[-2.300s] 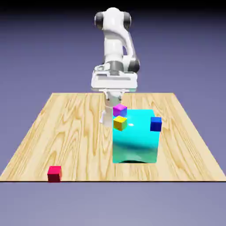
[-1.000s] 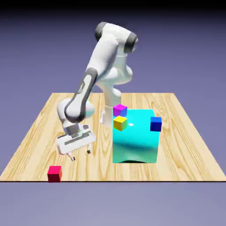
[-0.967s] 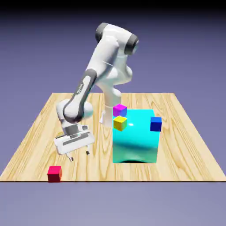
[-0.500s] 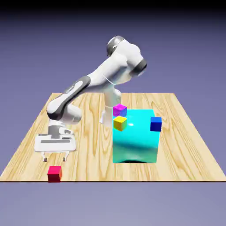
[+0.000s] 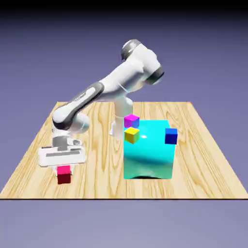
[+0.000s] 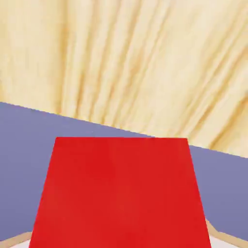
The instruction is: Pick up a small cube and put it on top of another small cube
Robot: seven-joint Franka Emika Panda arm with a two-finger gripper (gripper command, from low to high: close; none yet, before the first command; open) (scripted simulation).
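The small red cube (image 5: 63, 176) hangs just above the wooden table (image 5: 34, 160) near its front edge on the exterior view's left, with my gripper (image 5: 63, 170) shut on it. In the hand view the red cube (image 6: 121, 193) fills the lower half and hides my fingertips, with wood grain and the table's edge beyond it. The small magenta-purple cube (image 5: 131, 120) sits by the top far-left corner of the big cyan block (image 5: 150, 157), well to the exterior view's right of my hand.
A yellow cube (image 5: 131, 135) shows against the cyan block's upper left, just below the magenta-purple cube. A blue cube (image 5: 171, 136) shows at the block's upper right. The table's front edge (image 5: 121, 197) lies close below the held cube.
My hand swung to the exterior view's left, came down over the red cube and shut on it. The cube now sits higher and slightly right of where it lay.
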